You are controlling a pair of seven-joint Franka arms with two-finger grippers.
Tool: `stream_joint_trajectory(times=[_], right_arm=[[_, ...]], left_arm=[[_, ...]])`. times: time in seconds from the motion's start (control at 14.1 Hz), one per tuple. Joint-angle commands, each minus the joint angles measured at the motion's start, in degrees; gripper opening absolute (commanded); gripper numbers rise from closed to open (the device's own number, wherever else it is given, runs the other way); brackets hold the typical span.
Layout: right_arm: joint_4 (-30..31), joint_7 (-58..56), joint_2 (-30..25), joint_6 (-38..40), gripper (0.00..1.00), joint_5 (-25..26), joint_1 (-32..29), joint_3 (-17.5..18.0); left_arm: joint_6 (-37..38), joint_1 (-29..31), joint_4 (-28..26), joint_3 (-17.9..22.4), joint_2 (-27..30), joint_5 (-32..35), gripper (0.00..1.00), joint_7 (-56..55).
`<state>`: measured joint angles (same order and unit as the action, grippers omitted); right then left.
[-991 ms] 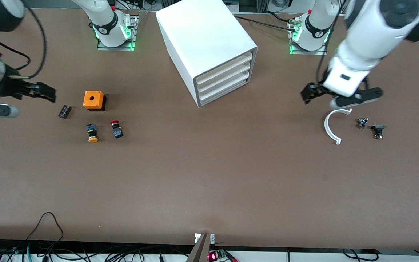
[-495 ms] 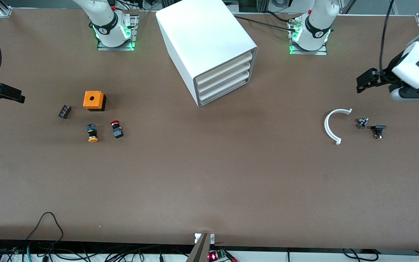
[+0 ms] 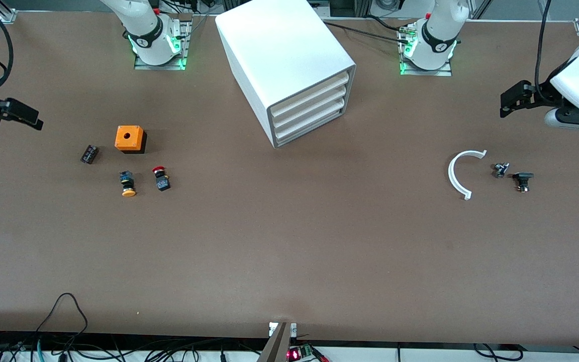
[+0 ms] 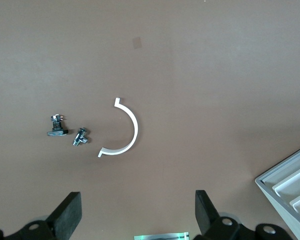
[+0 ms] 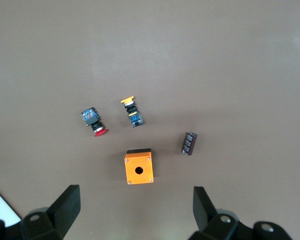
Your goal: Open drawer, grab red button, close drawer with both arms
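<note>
Grippers, left [image 3: 513, 98] and right [image 3: 20, 114], spread wide over table ends; button [image 3: 161, 179] untouched; drawer [image 3: 309, 103] closed.

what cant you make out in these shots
- Drawer contents: all fronts shut in the front view.
- Right gripper: cut by the front view's edge.
- Two small metal parts beside the white arc: too small to identify.
- Red button markings: too small.
</note>
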<state>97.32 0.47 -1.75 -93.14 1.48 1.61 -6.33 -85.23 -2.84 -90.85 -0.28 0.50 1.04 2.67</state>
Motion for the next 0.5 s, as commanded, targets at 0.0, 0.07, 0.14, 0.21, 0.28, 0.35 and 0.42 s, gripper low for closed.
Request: stream_joint_trajectory(times=[0.0,0.07,0.14,0.21,0.28,0.35,0.42], right_arm=[[5.94,1.02,-4.21,-3.96,1.0,0.01,0.06,0.36],[8.21,0.93,-5.62,-6.33,1.0,0.18,0.06,0.36],[9.46,0.85,-6.59,-7.31,1.0,0.19,0.06,0.36],[9.47,0.76,-6.6,-7.14,1.0,0.27,0.06,0.36],[9.21,0.24,-6.25,-6.79,1.0,0.36,0.06,0.36],[9.03,-1.34,-6.08,-6.18,1.0,0.53,0.06,0.18],[8.16,-2.74,-5.64,-4.96,1.0,0.54,-0.03,0.09]], left_arm=[[1.2,0.91,1.2,-0.42,-0.23,0.11,1.0,1.82],[1.2,0.91,1.2,-0.6,-0.23,0.11,1.0,1.82],[1.2,0.91,1.2,-0.77,-0.23,0.11,1.0,1.73],[1.2,0.91,1.2,-0.77,-0.23,0.11,1.0,1.73],[1.2,0.82,1.2,-0.77,-0.23,0.11,1.0,1.73],[1.2,0.82,1.55,-0.77,-0.23,0.11,1.0,1.73],[1.2,0.9,1.55,-0.69,-0.23,0.11,1.0,1.73]])
